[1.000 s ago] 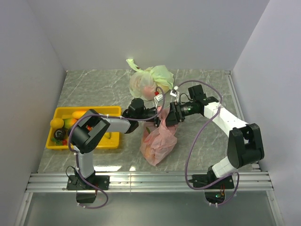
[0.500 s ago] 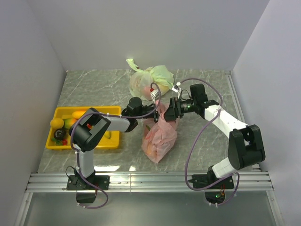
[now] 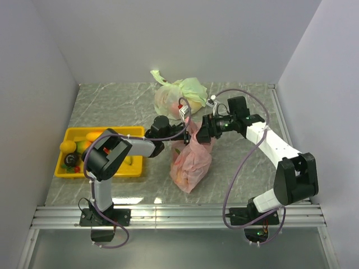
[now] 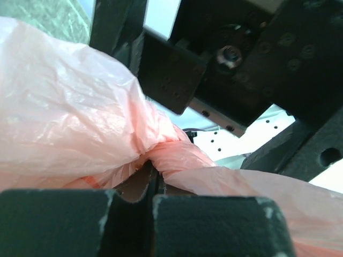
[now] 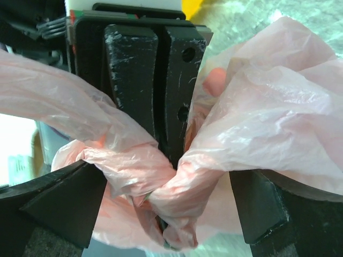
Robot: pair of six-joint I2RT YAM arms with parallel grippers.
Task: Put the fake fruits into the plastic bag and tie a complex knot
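Note:
The pink plastic bag (image 3: pixel 190 161) sits mid-table with its top gathered into a twisted neck (image 5: pixel 166 187). My left gripper (image 3: pixel 180 133) is shut on that twisted pink plastic (image 4: pixel 177 155), with its jaws pressed together (image 4: pixel 153 184). From the right, my right gripper (image 3: pixel 203 133) faces it with jaws spread wide (image 5: pixel 166 182) on either side of the twist, not clamping it. The left gripper's black fingers (image 5: pixel 131 69) show just behind the twist. Several fake fruits (image 3: pixel 84 147) lie in the yellow tray. An orange shape (image 3: pixel 179 178) shows faintly through the bag.
The yellow tray (image 3: pixel 64 172) stands at the left of the table. A knotted pale green-and-white bag (image 3: pixel 179 95) rests behind the grippers near the back wall. Purple cables loop over both arms. A metal rail runs along the near edge.
The right gripper's jaws have spread wider around the twist. Both grippers and the bag's top have shifted slightly towards the back, and the bag stands a little more upright.

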